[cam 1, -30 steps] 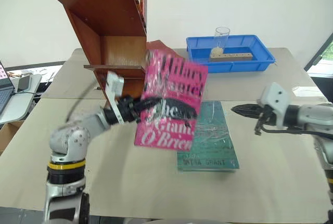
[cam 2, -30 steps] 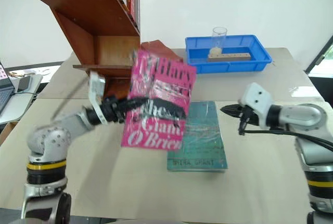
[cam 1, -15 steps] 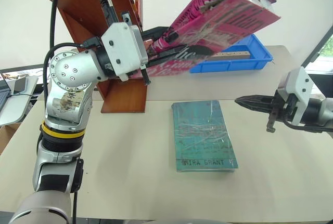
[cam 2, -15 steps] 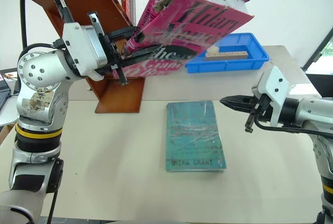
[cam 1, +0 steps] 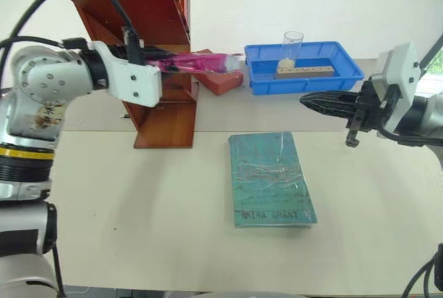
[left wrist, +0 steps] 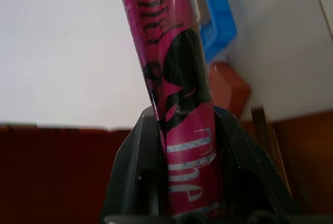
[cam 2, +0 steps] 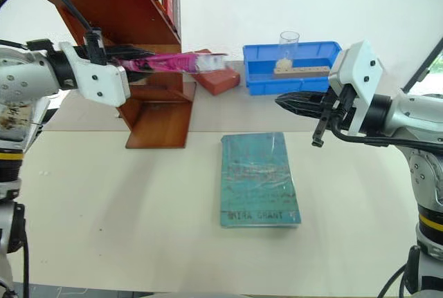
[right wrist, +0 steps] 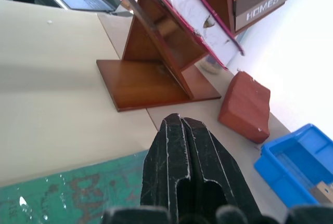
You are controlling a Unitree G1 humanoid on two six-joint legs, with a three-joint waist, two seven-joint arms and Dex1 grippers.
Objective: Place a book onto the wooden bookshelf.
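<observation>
The pink book (cam 1: pixel 201 62) lies level and edge-on, with my left gripper (cam 1: pixel 166 61) shut on its near end; in the left wrist view its spine (left wrist: pixel 177 104) runs between the black fingers (left wrist: pixel 130 172). The book sticks out to the right of the wooden bookshelf (cam 1: pixel 156 14), at the height of a lower shelf; I cannot tell whether it rests on that shelf. My right gripper (cam 1: pixel 311 102) is shut and empty, hanging above the table to the right of the teal book (cam 1: pixel 271 179).
The teal book lies flat mid-table. A red-brown block (cam 1: pixel 220 82) sits beside the bookshelf's base. The blue tray (cam 1: pixel 346 77) to the right of it holds a glass (cam 1: pixel 293 42) and a wooden block. Other books stand on the upper shelf.
The left arm swung the pink book down from a raised tilt, and it now lies level and edge-on by the shelf. The right gripper rose and shifted a little left, still shut.
</observation>
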